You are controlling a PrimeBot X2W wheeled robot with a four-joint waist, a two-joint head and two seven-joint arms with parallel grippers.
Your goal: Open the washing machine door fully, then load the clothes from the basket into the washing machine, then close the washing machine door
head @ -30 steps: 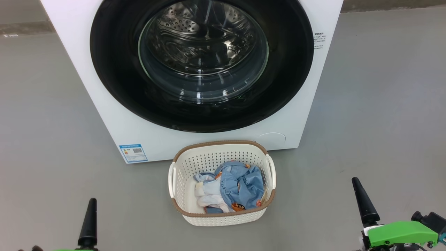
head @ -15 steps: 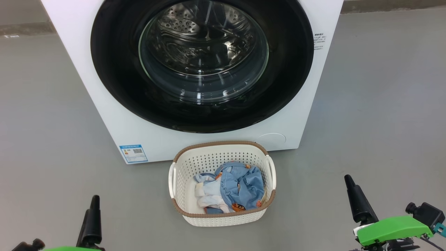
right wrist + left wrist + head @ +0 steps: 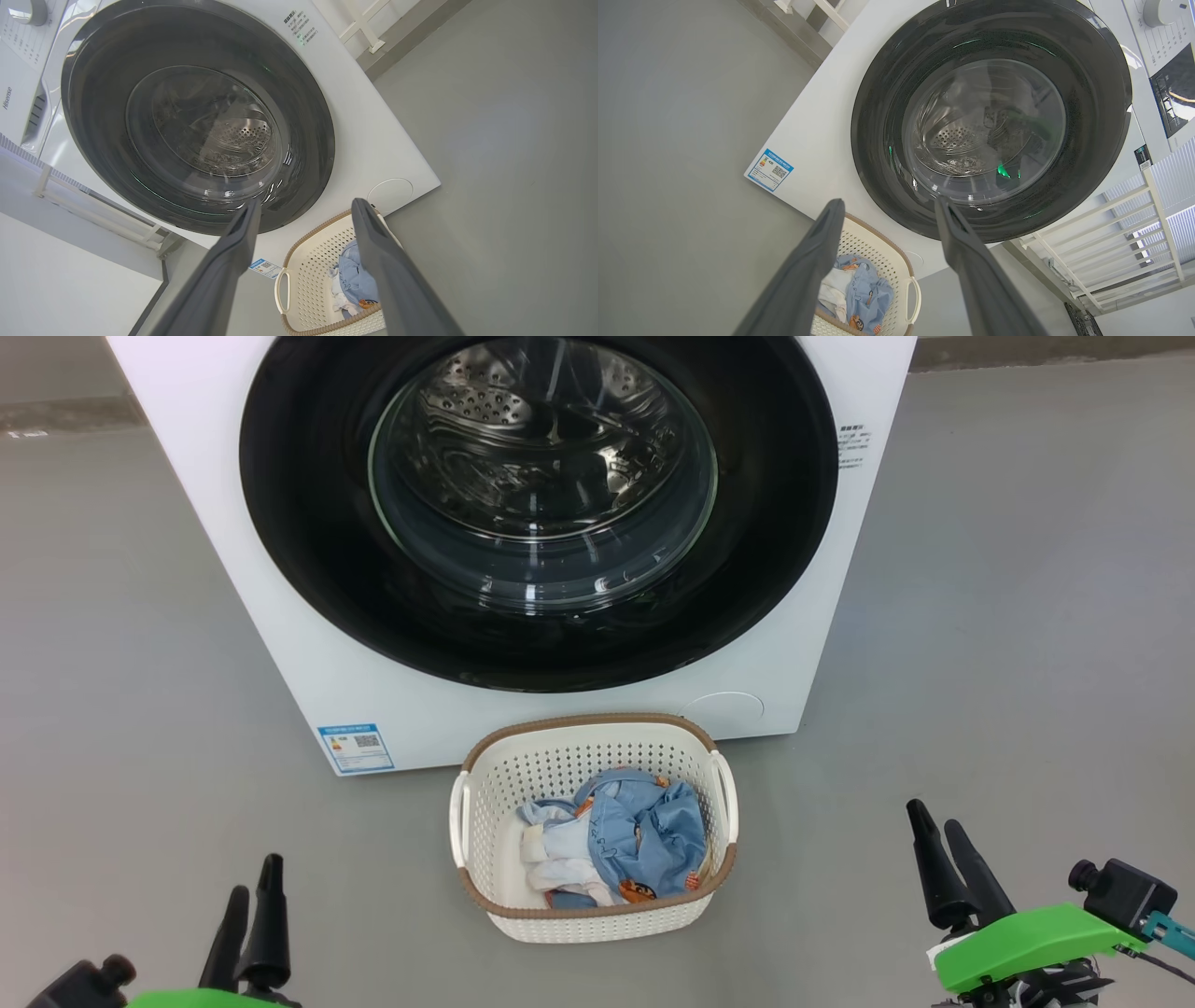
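The white washing machine (image 3: 280,653) stands in front of me, its door (image 3: 308,523) flat against the front, black rim around a clear glass bowl (image 3: 541,476). Through the glass I see the steel drum. The cream basket (image 3: 588,721) sits on the floor just before the machine, with the light blue, orange-printed and white clothes (image 3: 644,835) lying in it. My left gripper (image 3: 256,877) hovers low at the basket's left, open and empty. On the basket's right, my right gripper (image 3: 934,816) is also open and empty. The left wrist view has the door (image 3: 878,116) beyond its gripper (image 3: 889,201); the right wrist view has its gripper (image 3: 307,202) before the basket (image 3: 317,266).
Grey floor (image 3: 1008,616) spreads on both sides of the machine. A blue sticker (image 3: 355,747) marks the machine's lower left corner and a round cover (image 3: 724,707) its lower right. A white rack (image 3: 1111,233) stands beside the machine, and a control panel (image 3: 1164,28) is above the door.
Both grippers have shifted inward toward the basket and turned, so that two fingers of each now show instead of one. The door, basket and clothes have not moved.
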